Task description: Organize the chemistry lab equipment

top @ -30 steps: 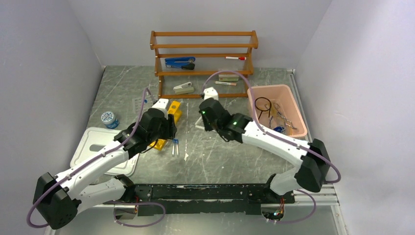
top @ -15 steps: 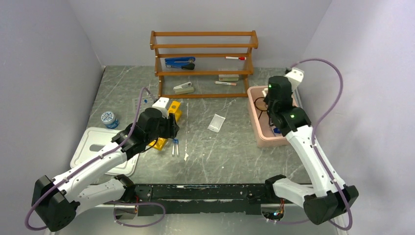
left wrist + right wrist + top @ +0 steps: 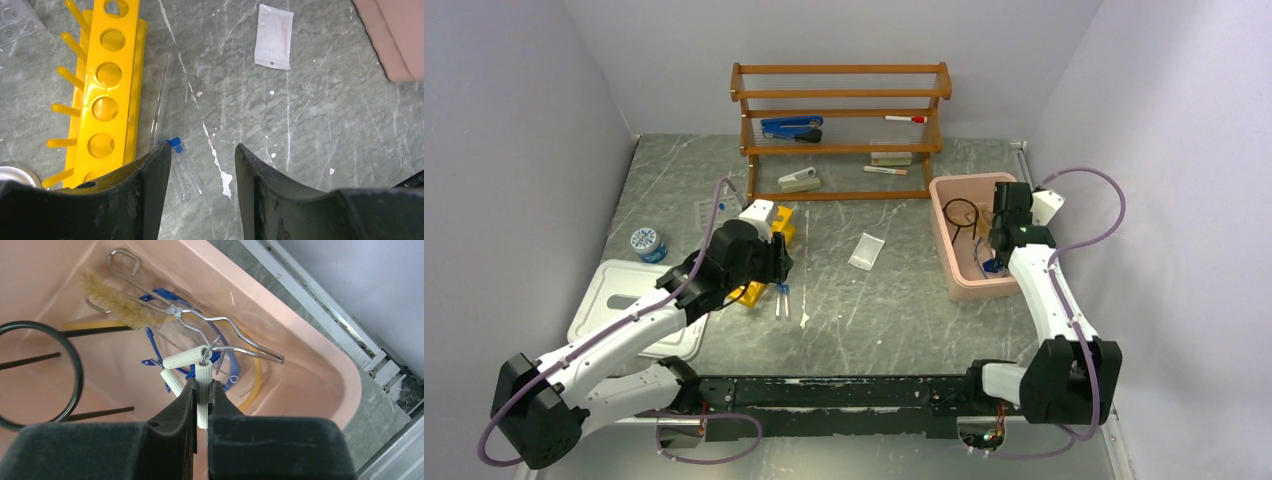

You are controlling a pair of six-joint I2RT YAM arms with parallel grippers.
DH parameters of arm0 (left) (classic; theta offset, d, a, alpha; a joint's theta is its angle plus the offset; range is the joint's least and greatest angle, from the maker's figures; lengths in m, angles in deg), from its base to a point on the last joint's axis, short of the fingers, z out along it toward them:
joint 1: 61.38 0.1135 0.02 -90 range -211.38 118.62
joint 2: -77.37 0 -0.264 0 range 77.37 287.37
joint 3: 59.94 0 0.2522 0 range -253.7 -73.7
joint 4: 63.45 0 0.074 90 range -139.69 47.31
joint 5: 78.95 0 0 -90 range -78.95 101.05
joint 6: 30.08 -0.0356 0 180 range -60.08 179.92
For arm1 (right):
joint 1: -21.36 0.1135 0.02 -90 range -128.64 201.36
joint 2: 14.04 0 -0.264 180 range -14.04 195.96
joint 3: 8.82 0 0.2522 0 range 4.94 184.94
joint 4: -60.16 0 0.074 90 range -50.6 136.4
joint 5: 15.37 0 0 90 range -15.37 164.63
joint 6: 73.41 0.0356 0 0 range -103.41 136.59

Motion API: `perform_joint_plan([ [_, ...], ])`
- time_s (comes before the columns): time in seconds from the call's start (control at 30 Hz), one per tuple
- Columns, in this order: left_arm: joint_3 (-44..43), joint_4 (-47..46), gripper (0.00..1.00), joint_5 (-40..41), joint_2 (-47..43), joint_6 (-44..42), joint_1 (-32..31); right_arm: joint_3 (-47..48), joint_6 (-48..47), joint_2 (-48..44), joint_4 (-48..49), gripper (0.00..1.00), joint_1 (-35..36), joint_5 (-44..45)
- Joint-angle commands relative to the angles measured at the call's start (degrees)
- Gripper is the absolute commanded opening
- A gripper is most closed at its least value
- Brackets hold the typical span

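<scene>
Hovering with the left gripper (image 3: pixel 776 264) low over the table (image 3: pixel 874 310) at the left, just right of the yellow test-tube rack (image 3: pixel 781 222) and above the blue-capped tubes (image 3: pixel 781 298); probably lined up to lift one into a rack hole. Reaching with the right gripper (image 3: pixel 991 252) down into the pink bin (image 3: pixel 944 235) at the far right, beside the black wire ring stand (image 3: pixel 962 213); fingertips masked by the wrist from above. Leaving the clear bag (image 3: pixel 865 251) flat between the arms, well apart from both. Hiding the rack's middle under the left arm.

Turning to the left wrist: jaws parted, nothing between them but stone and the two blue-capped tubes on it. Lying just ahead, one capped tube beside another clear one, near ends clear of the left finger (image 3: pixel 150 190). Resting alongside the rack, an uncapped glass tube (image 3: pixel 161 100). Cropping the rack at top and bottom; bin seen only as a corner.

Ending at the right wrist: clenched on one ribbed leg of the white triangle (image 3: pixel 186 358), held above the bin's contents, seemingly for dropping in. Piled below: brush (image 3: pixel 115 300), metal tongs (image 3: pixel 200 322), blue goggles (image 3: pixel 155 335), amber tubing (image 3: pixel 252 380). Hard to tell whether the triangle touches the tongs; goggles partly covered.
</scene>
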Motion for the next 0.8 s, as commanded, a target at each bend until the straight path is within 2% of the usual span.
perform_joint_plan([
  [0.0, 0.16, -2.63, 0.55, -1.59, 1.03, -1.03, 0.18, -1.85, -1.63, 2.61, 5.56, 0.00, -3.03, -4.47],
  [0.3, 0.43, -3.39, 0.56, -2.20, 1.32, -1.47, 0.18, -3.96, -2.86, 7.84, 8.62, 0.02, -4.08, -4.04],
  [0.53, 0.08, -3.39, 0.57, -2.36, 1.81, -1.74, 0.18, -1.77, -2.34, 6.72, 5.73, 0.26, -4.04, -0.01],
  [0.6, 0.00, -3.43, 0.59, -2.40, 1.96, -1.69, 0.19, -0.29, -2.61, 5.17, 4.89, 0.31, -4.01, -1.53],
  [0.77, -1.04, -3.22, 0.70, 0.30, 1.89, -1.91, 0.18, 3.79, -3.35, 0.81, 4.15, 0.37, -3.19, -8.38],
])
